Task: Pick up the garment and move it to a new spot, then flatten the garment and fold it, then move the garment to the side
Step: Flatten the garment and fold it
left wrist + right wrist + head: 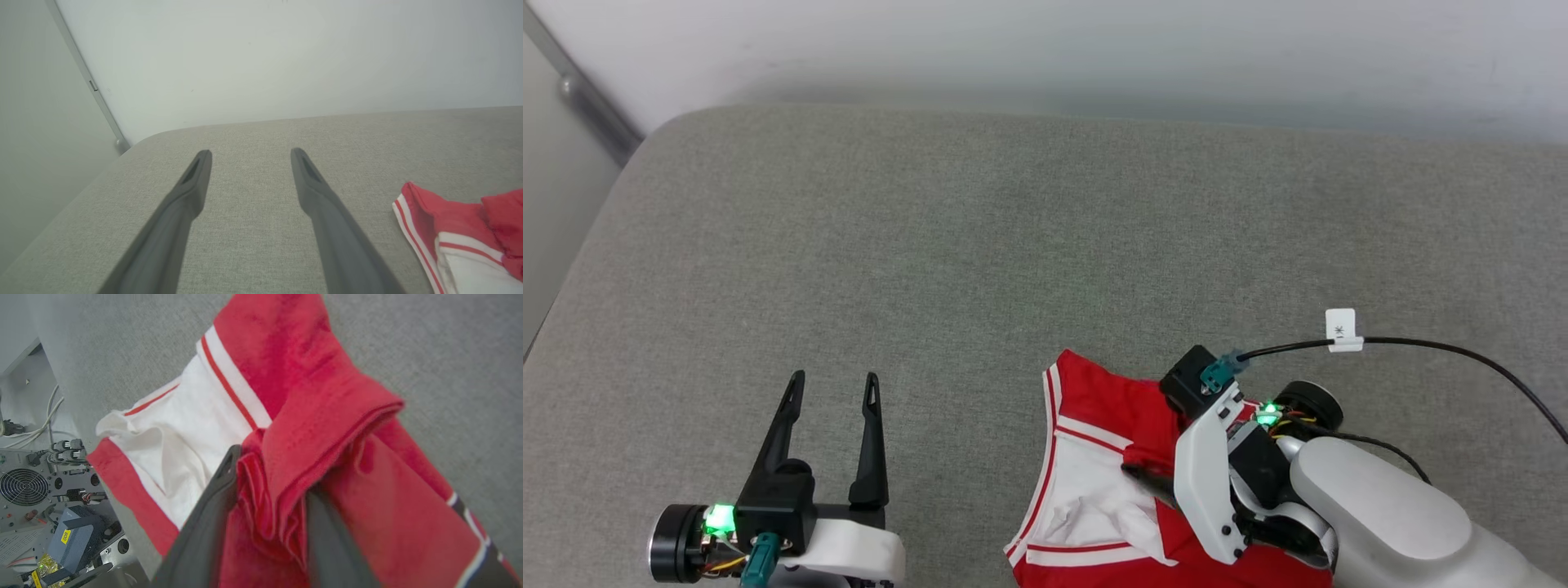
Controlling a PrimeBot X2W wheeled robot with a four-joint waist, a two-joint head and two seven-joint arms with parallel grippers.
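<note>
A red and white garment (pixel 1094 408) lies bunched at the near edge of a grey fabric cushion (pixel 931 245), to the right of the middle. A pale wall (pixel 1094 49) stands behind the far edge.

The head view shows both arms. The left gripper (pixel 835 377) is held well above the cushion near the near-left part, well apart from the cloth. Its fingers point toward the far edge and stand wide apart with nothing between them. The right forearm comes in from the near-right corner and angles down and to the left into the garment. A black cable (pixel 1462 351) with a white tag (pixel 1342 329) trails from it.

The left wrist view shows the cushion's rounded far-left corner and the garment's striped hem (pixel 412 228) off to the right.

The right wrist view shows, close up, the right gripper (pixel 271 477) with its jaws partly apart and a thick fold of red cloth between them. I cannot tell whether they pinch it. Dark-and-white trim (pixel 474 526) shows at one side. Past the cushion's near edge are a fan grille (pixel 23 486) and a blue box (pixel 73 543).
</note>
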